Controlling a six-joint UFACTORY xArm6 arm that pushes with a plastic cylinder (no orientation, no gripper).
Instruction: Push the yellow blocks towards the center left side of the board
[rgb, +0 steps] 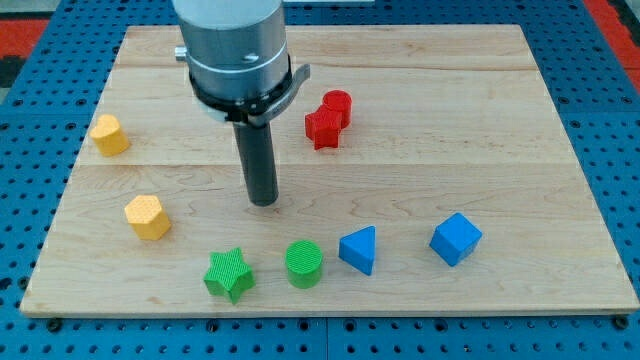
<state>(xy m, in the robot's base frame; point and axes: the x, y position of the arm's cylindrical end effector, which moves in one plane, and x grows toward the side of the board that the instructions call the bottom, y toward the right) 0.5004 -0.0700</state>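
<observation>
Tip (263, 203) right of both squat yellow blocks (148, 217).

Pale, straight-grained wooden board (420, 190), laid over a blue pegboard surface (30, 250) dotted with dark holes (a patch of red at the view's top left corner). Yellow heart block and yellow hexagonal block (109, 134) (148, 217). Two red blocks (337, 105) (323, 129), touching, ribbed in texture. Green star block (229, 274) and green cylinder block (304, 264). Blue triangular block (359, 249) and blue cube block (455, 239). Dark grey rod ending in my tip (263, 203), under a silver-grey housing (232, 40) with a black band.
</observation>
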